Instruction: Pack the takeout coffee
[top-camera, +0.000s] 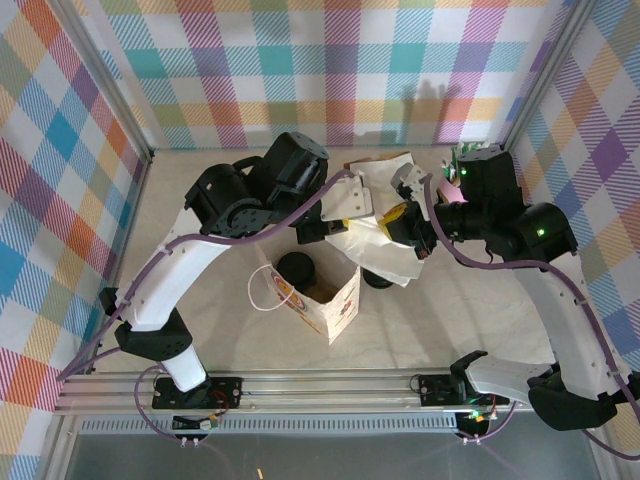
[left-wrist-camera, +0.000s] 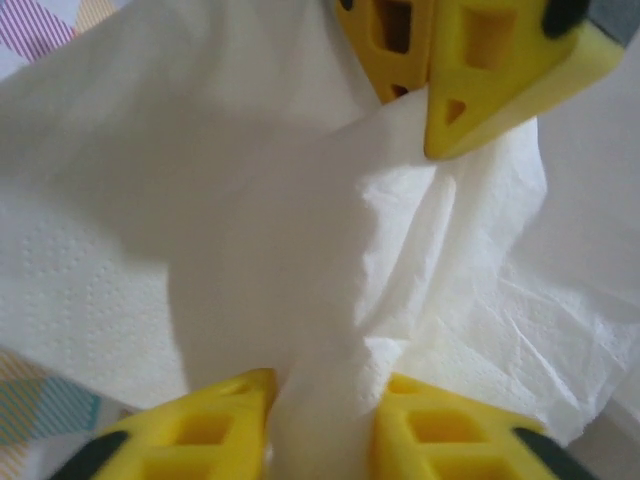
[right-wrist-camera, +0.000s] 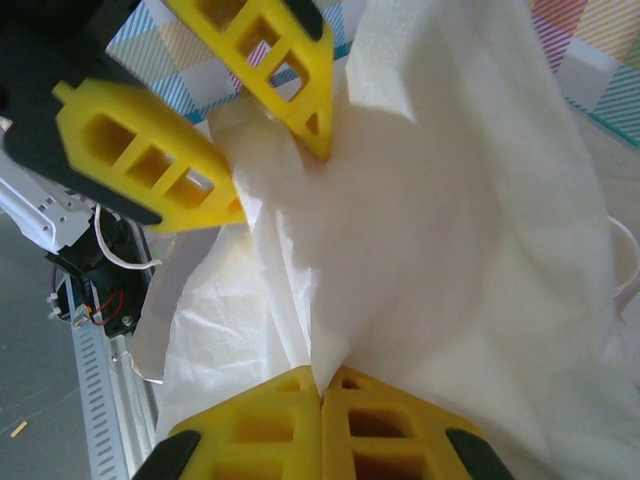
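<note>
Plaid walls ring the table; the takeout coffee (top-camera: 295, 268) seems to sit inside the paper bag (top-camera: 340, 305). Light, crushable, slick-lidded: grip its waist. My right gripper (right-wrist-camera: 322, 375) clamps the napkin (right-wrist-camera: 450, 250), and my left gripper (left-wrist-camera: 325, 385) is closing on a fold.

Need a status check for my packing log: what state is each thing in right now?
takeout coffee: upright, lid on, at the bag's open top; whether it is inside is unclear.
paper bag: standing, mouth open.
napkin: unfolded, held off the table between both claws.
right claw: shut on the napkin.
left claw: fingers either side of the napkin, grip unclear.
</note>
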